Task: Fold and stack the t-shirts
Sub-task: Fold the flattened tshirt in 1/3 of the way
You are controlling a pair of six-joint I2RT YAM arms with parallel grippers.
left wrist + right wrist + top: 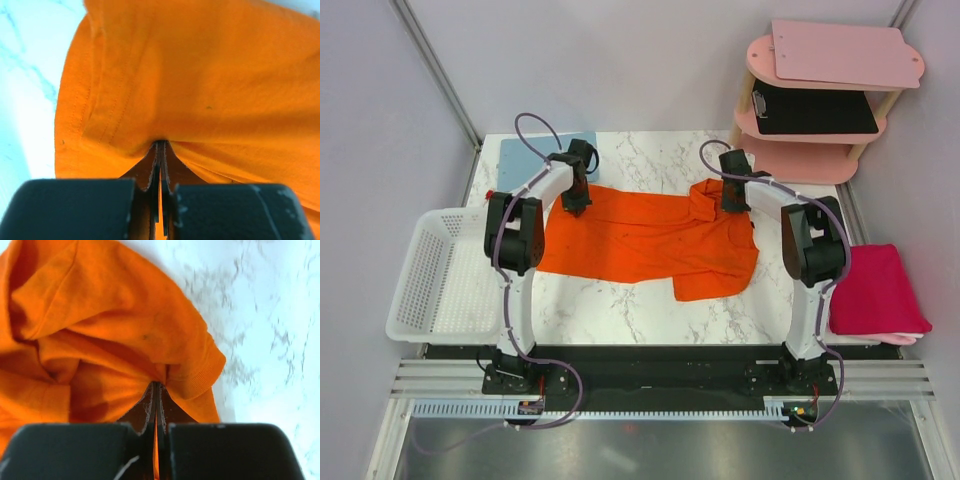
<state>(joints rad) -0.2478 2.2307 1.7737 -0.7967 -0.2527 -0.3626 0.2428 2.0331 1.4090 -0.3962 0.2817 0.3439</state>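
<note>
- Table (620,305): white marble-patterned top, the working surface. Both shirts lie on it.
- Orange t-shirt (650,240): bright orange, short-sleeved, soft plain cloth. It is spread open across the middle of the table, running left to right. The left half lies fairly flat, while the right end is rumpled and doubled over near a sleeve. No fold is made yet; judged the item in hand, with all its folding and the stacking left to do.
- Basket (405,290): white mesh, at the table's left edge, just beside the orange shirt's left end.
- Magenta t-shirt (876,288): magenta-pink, already a neat rectangle at the table's right edge, well apart from the orange one. This half of the task is judged done. A paler strip shows under its near edge; what it is cannot be told from above.
- Clipboard (525,155): flat, light blue, at the far left corner, partly behind the left arm.
- Left gripper (576,205): jaws pressed together on the far edge of the orange shirt's left half, with cloth pinched between the fingers.
- Right gripper (734,200): jaws likewise closed tight, pinching orange cloth at the bunched right end, beside the ribbed neckband.
</note>
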